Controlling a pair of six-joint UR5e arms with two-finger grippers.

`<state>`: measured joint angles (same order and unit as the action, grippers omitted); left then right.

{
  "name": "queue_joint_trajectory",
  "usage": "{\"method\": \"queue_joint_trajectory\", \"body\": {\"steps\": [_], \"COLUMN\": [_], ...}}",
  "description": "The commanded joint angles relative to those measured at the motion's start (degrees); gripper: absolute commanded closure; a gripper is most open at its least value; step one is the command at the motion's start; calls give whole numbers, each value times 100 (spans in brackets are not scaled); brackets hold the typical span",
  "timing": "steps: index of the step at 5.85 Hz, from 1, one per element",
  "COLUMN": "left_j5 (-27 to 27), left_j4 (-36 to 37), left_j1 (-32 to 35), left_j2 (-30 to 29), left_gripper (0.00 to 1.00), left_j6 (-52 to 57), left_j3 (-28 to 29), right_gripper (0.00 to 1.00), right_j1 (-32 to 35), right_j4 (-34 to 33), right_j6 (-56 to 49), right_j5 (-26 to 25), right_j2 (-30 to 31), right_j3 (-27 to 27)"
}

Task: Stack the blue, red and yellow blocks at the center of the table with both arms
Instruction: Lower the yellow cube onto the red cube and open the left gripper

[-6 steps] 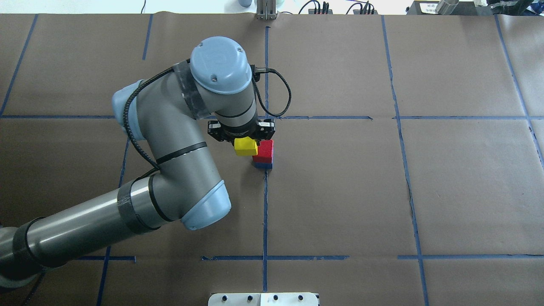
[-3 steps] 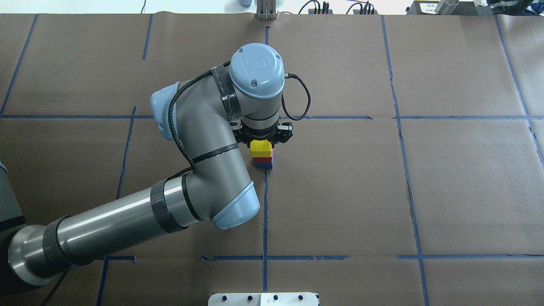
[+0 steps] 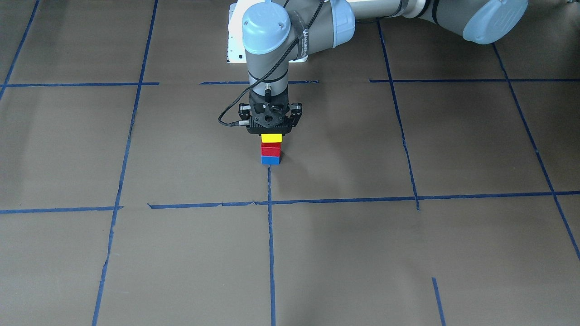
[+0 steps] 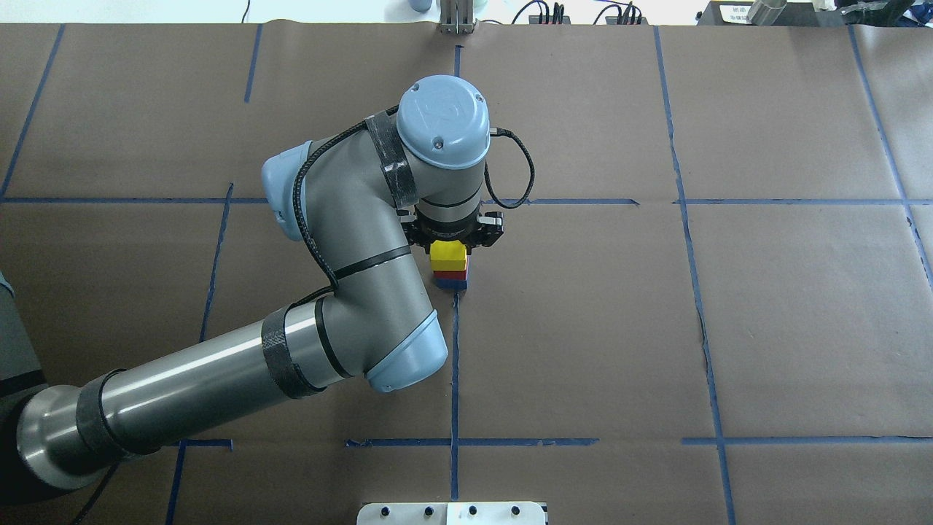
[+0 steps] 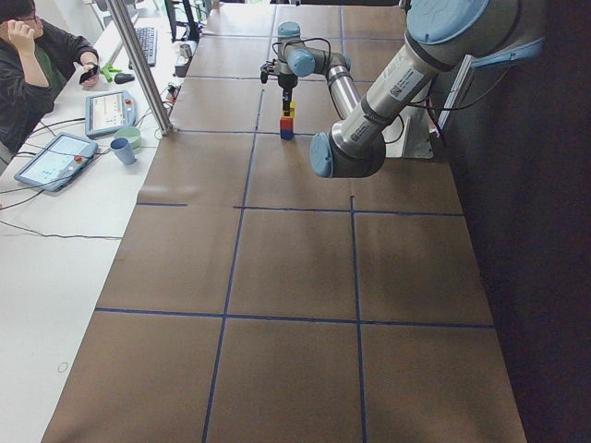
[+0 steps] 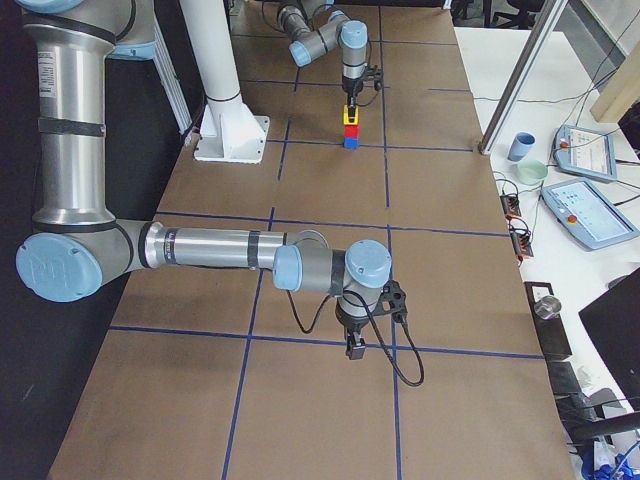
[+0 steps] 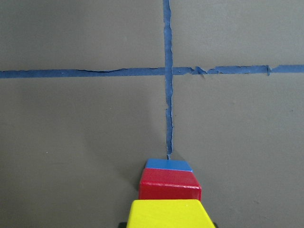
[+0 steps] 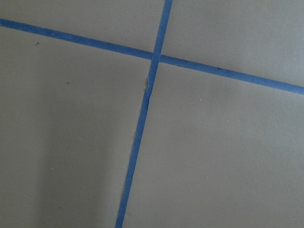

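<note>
At the middle of the brown paper table (image 4: 583, 328) stands a stack: blue block (image 3: 270, 160) at the bottom, red block (image 3: 271, 149) on it, yellow block (image 3: 271, 138) held just above it. My left gripper (image 3: 271, 135) comes straight down over the stack and is shut on the yellow block (image 4: 447, 253), which hangs just above the red block (image 4: 453, 275). In the left wrist view the yellow block (image 7: 170, 213) fills the bottom edge, with the red block (image 7: 169, 183) and blue block (image 7: 168, 165) below it. My right gripper (image 6: 355, 345) hangs low over a tape crossing far from the stack; I cannot tell whether it is open or shut.
A white pedestal base (image 4: 452, 512) sits at the robot's edge of the table. Cables and a metal post (image 4: 456, 18) line the far edge. A person (image 5: 28, 65) sits at a side desk with tablets and a cup (image 5: 122, 149).
My left arm swung right, carrying the yellow block from beside the red block to just above it. Over the last half second it barely moved.
</note>
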<state>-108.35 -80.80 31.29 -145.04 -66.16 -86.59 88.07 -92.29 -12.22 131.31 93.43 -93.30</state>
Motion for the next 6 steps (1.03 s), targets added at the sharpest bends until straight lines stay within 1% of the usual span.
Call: {"method": "queue_joint_trajectory", "body": {"steps": [1,2,3,4,5,6], "left_j5": [-2,-2,-2,-2,7,7], "left_j4": [-215,-217,-217,-217,-217,-217], "left_j1": [8,9,9,9,9,9], "left_j2": [2,2,2,2,2,11], "left_gripper": [75,74,67,58,42,17], "left_j6": [16,16,7,7,7,7], "left_j3": [142,151,169,169,169,169], "right_gripper": [0,0,0,0,0,0], "right_j1": [0,0,0,0,0,0], "right_j4": [0,0,0,0,0,0], "right_j6": [0,0,0,0,0,0], "right_j5": [0,0,0,0,0,0], "right_j2": [0,0,0,0,0,0], "right_j3": [14,14,23,14,14,23]}}
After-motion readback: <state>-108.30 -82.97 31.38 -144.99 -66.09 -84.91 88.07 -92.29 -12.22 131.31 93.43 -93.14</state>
